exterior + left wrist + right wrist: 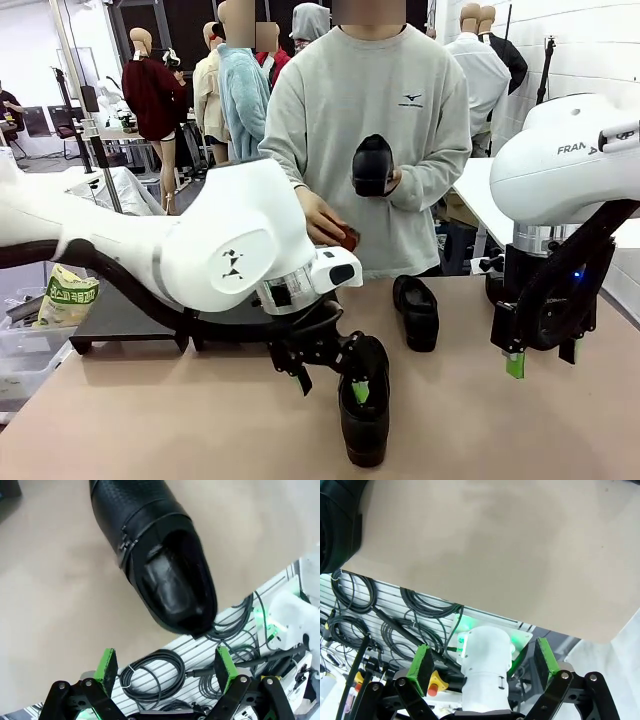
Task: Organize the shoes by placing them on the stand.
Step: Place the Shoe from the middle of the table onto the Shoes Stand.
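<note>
Left gripper (330, 384) is hovering, fingers spread, just at a black dress shoe (366, 425) standing on the table (150, 430). Right gripper (545, 358) is hanging spread. The stand (125, 315) is sitting behind the left arm.

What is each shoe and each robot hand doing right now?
Near shoe: upright on the table, not gripped.
Far shoe: upright on the table, untouched.
Third shoe: held up in the person's hand.
Stand: on the table, partly behind the left arm.
Left gripper: open, just by the near shoe.
Right gripper: open, above the table, holding nothing.
</note>
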Controlling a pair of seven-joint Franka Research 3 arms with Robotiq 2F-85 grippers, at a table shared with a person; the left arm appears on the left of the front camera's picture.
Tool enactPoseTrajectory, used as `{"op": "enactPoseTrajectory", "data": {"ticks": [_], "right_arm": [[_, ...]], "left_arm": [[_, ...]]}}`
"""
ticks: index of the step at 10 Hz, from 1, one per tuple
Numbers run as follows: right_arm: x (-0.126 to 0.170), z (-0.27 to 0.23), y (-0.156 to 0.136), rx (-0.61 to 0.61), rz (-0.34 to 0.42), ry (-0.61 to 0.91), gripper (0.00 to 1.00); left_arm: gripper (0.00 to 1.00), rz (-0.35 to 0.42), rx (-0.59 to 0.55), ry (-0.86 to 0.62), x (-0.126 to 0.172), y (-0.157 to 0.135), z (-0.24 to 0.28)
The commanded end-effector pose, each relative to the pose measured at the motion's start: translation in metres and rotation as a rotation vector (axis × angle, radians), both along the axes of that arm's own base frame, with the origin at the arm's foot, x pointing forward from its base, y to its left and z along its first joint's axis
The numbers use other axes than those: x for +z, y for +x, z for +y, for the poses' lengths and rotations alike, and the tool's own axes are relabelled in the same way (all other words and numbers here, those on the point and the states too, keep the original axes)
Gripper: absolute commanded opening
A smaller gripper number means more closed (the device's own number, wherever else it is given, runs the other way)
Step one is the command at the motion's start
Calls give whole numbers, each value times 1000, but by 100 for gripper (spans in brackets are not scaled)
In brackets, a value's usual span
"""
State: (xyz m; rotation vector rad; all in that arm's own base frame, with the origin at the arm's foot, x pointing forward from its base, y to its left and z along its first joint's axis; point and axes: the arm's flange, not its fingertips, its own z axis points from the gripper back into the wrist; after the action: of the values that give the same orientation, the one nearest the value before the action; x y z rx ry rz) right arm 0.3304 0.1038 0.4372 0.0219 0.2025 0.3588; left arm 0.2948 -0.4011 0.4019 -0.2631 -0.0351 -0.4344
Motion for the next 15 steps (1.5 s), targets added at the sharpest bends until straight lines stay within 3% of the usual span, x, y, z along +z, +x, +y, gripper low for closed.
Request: {"op": "enactPoseTrajectory", "data": {"ticks": [1,3,4,6,8,10,15], "right_arm": [[1,2,0,-19,9,-2,100],[1,2,0,-19,9,-2,100],[1,2,0,-19,9,-2,100],[1,2,0,-19,9,-2,100],[1,2,0,-19,9,-2,100],[1,2,0,-19,9,-2,100],[1,2,0,-19,9,-2,100]], "left_arm": [[100,19,79,21,-19,22,-15],[100,39,123,31,-29,31,-18],[100,38,58,14,-25,20,-4],[100,38,58,14,-25,20,-4],[100,63,134,56,-35,31,-7],[100,37,195,69,-32,31,-16],[100,33,198,148,-40,26,-35]]}}
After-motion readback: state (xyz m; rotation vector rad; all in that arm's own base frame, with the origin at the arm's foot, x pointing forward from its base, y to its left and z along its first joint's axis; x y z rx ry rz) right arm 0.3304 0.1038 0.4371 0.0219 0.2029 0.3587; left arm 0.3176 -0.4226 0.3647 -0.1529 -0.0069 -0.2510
